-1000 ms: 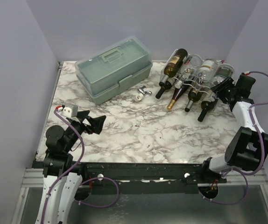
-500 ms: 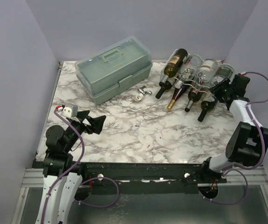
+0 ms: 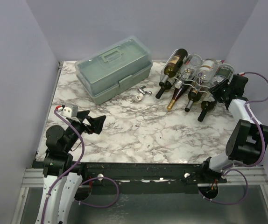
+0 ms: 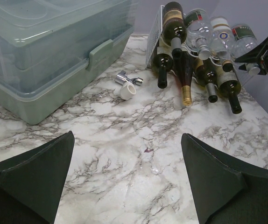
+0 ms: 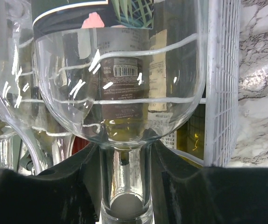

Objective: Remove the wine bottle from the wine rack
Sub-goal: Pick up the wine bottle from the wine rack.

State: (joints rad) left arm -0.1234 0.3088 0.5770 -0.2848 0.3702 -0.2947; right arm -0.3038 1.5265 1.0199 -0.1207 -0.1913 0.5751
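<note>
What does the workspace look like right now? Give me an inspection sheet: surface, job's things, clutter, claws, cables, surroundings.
Surface: marble-pattern table.
Job's things: white wire rack at far right, loaded with bottles lying down; clear bottle at its right end.
Clutter: green toolbox, lid down, far left; small metal fitting beside it.
Claws: left claw open, near left, holding nothing; right claw closed on the clear bottle's neck.
Cables: purple cables loop along both arms; no snag seen.
Surroundings: plain lilac walls; nothing else seen.
</note>
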